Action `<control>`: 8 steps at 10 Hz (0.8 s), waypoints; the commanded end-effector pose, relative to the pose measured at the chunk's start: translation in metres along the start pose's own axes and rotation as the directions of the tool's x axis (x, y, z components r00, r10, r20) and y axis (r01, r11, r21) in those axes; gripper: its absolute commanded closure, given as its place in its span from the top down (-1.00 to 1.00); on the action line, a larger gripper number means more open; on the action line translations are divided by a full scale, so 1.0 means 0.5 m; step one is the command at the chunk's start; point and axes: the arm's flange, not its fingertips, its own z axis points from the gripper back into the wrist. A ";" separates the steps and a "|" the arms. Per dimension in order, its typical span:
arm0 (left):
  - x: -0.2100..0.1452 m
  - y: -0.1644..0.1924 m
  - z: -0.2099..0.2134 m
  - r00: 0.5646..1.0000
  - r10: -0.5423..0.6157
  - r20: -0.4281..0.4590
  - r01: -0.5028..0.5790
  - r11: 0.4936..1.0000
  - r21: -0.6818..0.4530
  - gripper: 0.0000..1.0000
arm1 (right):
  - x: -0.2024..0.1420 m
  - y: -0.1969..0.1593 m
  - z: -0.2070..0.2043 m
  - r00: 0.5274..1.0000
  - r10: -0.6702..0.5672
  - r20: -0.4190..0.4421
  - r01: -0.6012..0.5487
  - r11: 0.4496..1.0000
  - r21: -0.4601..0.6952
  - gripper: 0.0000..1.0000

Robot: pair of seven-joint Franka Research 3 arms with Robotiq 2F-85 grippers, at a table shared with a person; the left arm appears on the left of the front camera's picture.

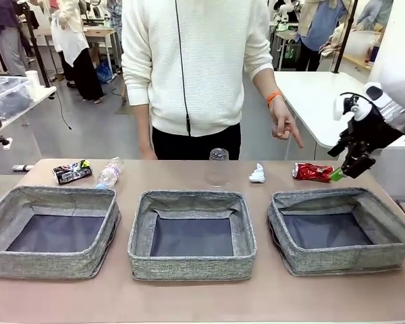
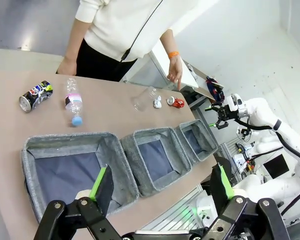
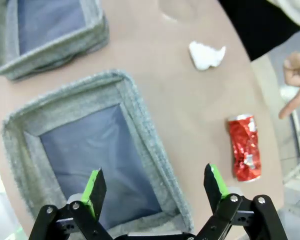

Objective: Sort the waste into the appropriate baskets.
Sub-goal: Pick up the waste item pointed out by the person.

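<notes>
Left tool (image 2: 161, 175): open, raised near left basket (image 2: 70, 137).
Dark can (image 1: 72, 172), bottle (image 1: 110, 173), cup (image 1: 218, 167), paper wad (image 1: 257, 174): on counter (image 1: 189, 297), far side, unsorted.
Red can (image 1: 312, 172): rightmost, pointed at by hand (image 1: 283, 127).
Right tool (image 1: 345, 173): open, just beside it.
Next: lowering over can, then closing, judged required.

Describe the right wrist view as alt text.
The open right gripper points down at an empty grey basket. On the table beside it lie a crushed red can and a crumpled white paper wad, with a person's hand pointing near the can.
</notes>
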 end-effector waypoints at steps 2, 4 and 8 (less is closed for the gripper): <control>0.005 -0.003 -0.002 1.000 -0.024 0.006 0.024 1.000 -0.007 1.00 | -0.031 -0.092 -0.051 0.995 -0.077 -0.057 0.078 0.997 0.012 1.00; 0.005 -0.003 -0.002 1.000 -0.024 0.006 0.024 1.000 -0.007 1.00 | -0.049 -0.178 -0.085 0.993 -0.080 -0.090 0.081 0.997 -0.002 1.00; 0.005 -0.003 -0.002 1.000 -0.024 0.006 0.024 1.000 -0.007 1.00 | -0.060 -0.292 -0.191 0.994 -0.070 -0.084 0.068 0.997 -0.029 1.00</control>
